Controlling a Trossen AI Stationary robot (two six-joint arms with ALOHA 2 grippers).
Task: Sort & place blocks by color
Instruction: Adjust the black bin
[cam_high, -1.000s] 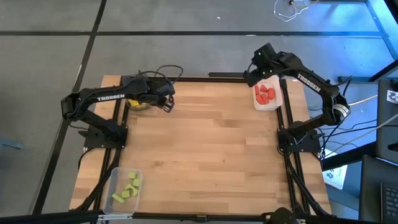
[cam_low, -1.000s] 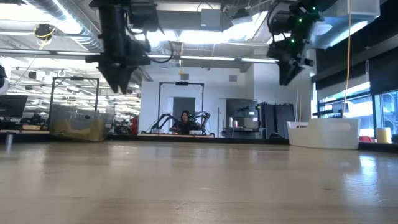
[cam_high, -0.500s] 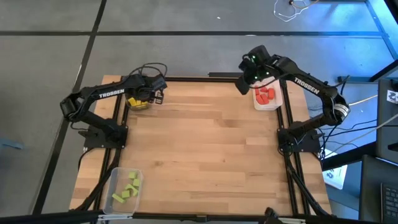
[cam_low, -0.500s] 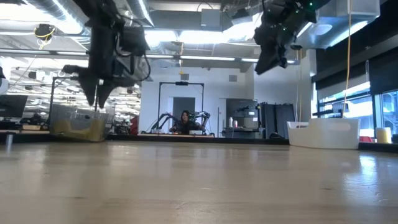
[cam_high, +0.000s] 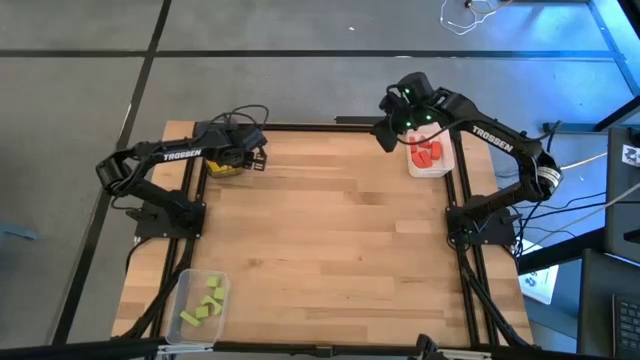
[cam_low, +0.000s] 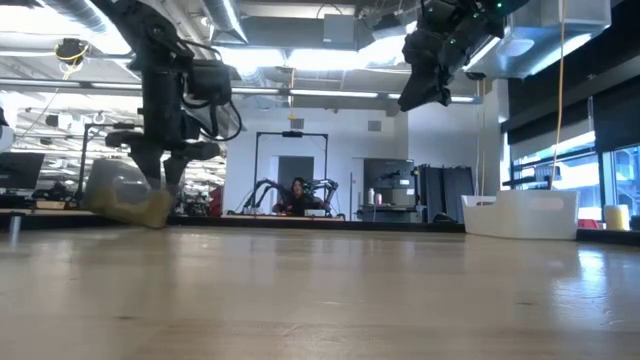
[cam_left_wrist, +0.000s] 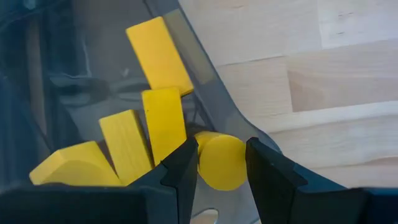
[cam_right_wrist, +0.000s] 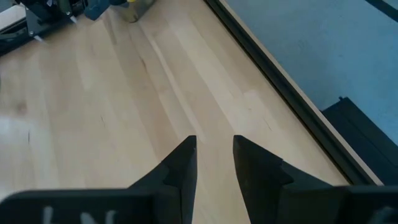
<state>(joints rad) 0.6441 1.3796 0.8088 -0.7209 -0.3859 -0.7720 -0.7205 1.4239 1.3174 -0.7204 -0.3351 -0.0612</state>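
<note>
Your left gripper is closed on a yellow round block right at the rim of the dark tray, where four more yellow blocks lie. Carry it inside the wall before you let go, or it may land on the table. The right gripper hangs empty, slightly parted, near the white tray of red blocks. The green blocks sit apparently sorted in the clear tray.
</note>
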